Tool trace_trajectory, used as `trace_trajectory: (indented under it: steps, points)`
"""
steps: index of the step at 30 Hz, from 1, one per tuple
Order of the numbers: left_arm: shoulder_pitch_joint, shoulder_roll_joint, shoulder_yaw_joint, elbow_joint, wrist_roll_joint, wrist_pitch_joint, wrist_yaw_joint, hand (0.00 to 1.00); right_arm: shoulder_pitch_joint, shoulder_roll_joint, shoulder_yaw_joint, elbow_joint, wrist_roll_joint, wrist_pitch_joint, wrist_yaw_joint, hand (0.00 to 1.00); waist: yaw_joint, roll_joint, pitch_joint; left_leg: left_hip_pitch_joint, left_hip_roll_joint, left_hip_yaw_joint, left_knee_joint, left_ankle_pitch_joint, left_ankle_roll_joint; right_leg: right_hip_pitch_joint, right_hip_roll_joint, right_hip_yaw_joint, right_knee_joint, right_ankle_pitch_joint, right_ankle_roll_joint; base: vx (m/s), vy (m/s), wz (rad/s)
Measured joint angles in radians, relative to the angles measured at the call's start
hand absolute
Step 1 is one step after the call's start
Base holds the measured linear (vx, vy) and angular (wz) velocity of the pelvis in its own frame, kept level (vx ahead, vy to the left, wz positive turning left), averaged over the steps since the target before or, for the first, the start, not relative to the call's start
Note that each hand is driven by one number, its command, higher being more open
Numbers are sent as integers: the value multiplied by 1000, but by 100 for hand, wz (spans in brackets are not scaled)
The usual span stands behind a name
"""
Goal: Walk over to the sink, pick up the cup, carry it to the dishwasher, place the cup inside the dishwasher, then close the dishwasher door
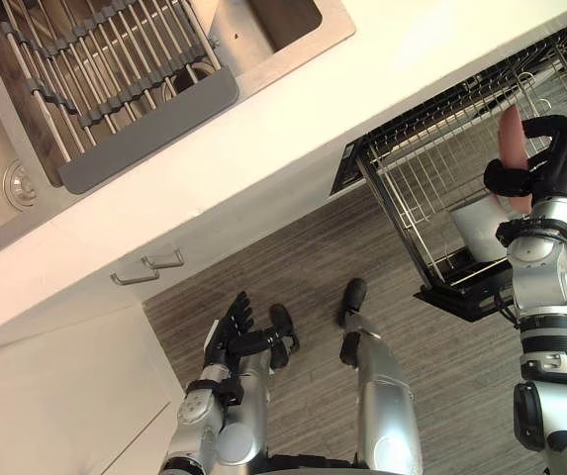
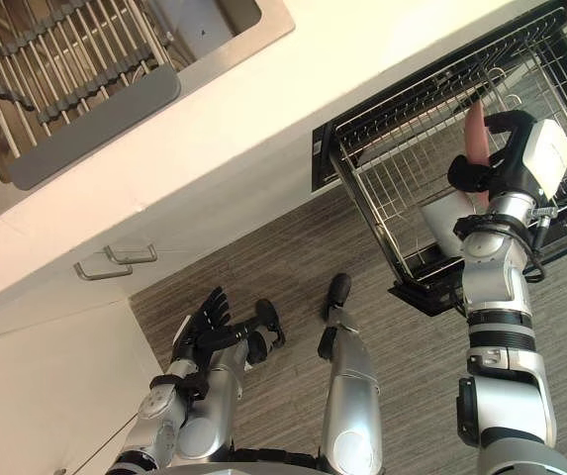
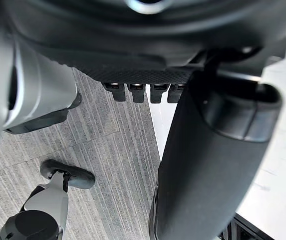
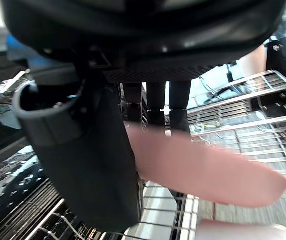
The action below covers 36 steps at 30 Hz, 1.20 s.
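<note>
- Nearest in, I have the left hand hanging low over the wood-look floor. Its fingers are straight and spread, with nothing in them.
- Further out, the right hand is raised over the pulled-out dishwasher rack. It is clamped on the pink plate; my right wrist view shows the thumb on one side and the fingers on the other.
- I can't tell whether the plate touches the wires.
- A white cup sits in the rack just beside that wrist.
- Beyond that runs the white counter, with two cabinet handles beneath it.
- Farthest is the steel sink, with a roll-up drying mat laid across it.
</note>
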Motion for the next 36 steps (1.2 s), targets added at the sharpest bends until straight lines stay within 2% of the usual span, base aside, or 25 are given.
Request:
trace_trajectory:
  steps: [8, 12, 16, 19, 22, 25, 28, 31, 36]
  points:
    - [-4, -8, -11, -13, 0, -2, 0, 100, 2, 0, -14, -23, 79, -19, -65, 100, 4, 0, 0, 7, 5, -8, -4, 0, 0, 4, 1, -14, 12, -17, -8, 51, -24, 2]
    - [-2, -30, -11, -12, 0, -1, 2, 100, 77, 26, -61, -230, 107, -34, -106, 100, -2, 0, 0, 54, 4, -8, -23, -1, -5, 39, 5, -18, 9, -29, -7, 58, -13, -1]
    - [1, -41, -10, -12, 0, 2, 11, 100, 187, 108, -92, -450, 120, -45, -125, 100, -21, -9, -3, 126, 3, -5, -54, -3, -18, 98, 10, -18, 8, -50, -3, 67, -7, -3]
    - [3, -40, -9, -7, 1, 3, 21, 100, 248, 182, -99, -498, 152, -44, -124, 100, -37, -28, -5, 155, 5, -3, -69, -5, -28, 118, 14, -19, 11, -63, -2, 81, -19, -3]
    - [8, -48, -8, -2, 2, 3, 22, 100, 301, 229, -123, -524, 186, -38, -120, 100, -37, -31, -6, 177, 9, 3, -72, -11, -38, 129, 19, -11, 23, -62, 6, 74, -11, -10]
    - [20, -56, -6, 6, 3, 2, 26, 100, 387, 280, -128, -624, 216, -39, -125, 100, -39, -35, -9, 213, 16, 9, -79, -23, -52, 153, 37, 11, 31, -62, 7, 88, -12, -28]
    - [21, -60, -5, 38, 8, 0, 44, 100, 468, 348, -131, -712, 253, -49, -154, 100, -41, -56, -40, 243, 16, 26, -103, -24, -53, 164, 47, 27, 24, -62, 8, 55, -14, -24]
    - [35, -76, 11, 74, 22, -1, 49, 100, 594, 460, -142, -751, 272, -90, -197, 100, -46, -86, -85, 282, 18, 37, -129, -23, -54, 199, 57, 33, 0, -65, 11, 38, -15, -9]
    - [79, -95, 11, 88, 50, -17, 65, 100, 749, 586, -159, -743, 404, -166, -243, 100, -52, -90, -131, 326, 17, 40, -148, -24, -58, 238, 59, 30, -7, -76, 15, 50, 1, 0]
